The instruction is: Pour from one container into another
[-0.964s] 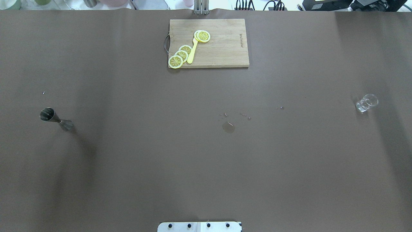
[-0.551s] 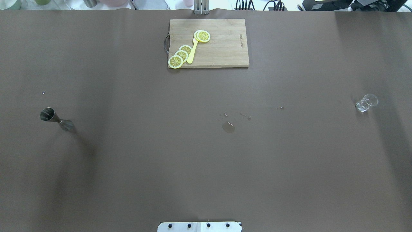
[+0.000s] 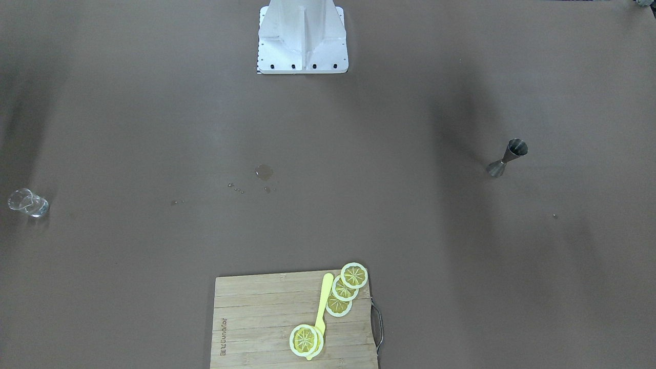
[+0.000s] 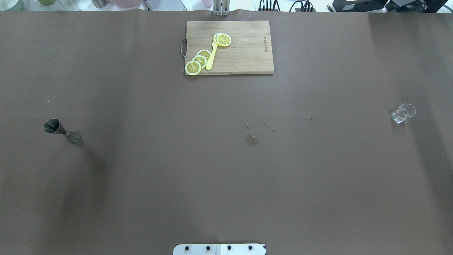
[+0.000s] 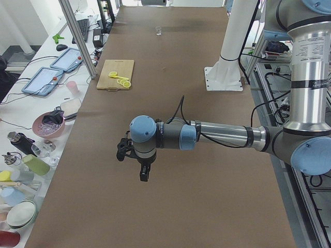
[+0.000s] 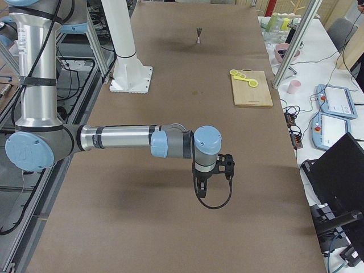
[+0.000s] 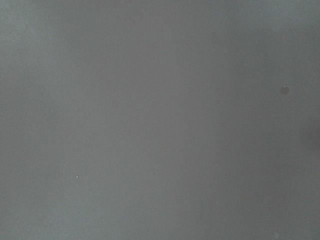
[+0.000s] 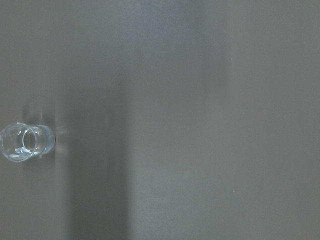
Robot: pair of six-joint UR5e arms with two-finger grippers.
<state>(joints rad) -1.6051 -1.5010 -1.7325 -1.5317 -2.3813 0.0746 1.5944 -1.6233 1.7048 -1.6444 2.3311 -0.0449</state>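
We see the jigger (image 4: 62,131) upright on the bench (image 4: 226,184), far beyond the right fingers (image 6: 198,186). How near it is to the left fingers (image 5: 143,174) we cannot tell. The glass cup (image 8: 25,142) stands off to one side of the right fingers. Both arms reach out level, with the fingers pointing down above the bench. We cannot tell whether either pair is open or closed.
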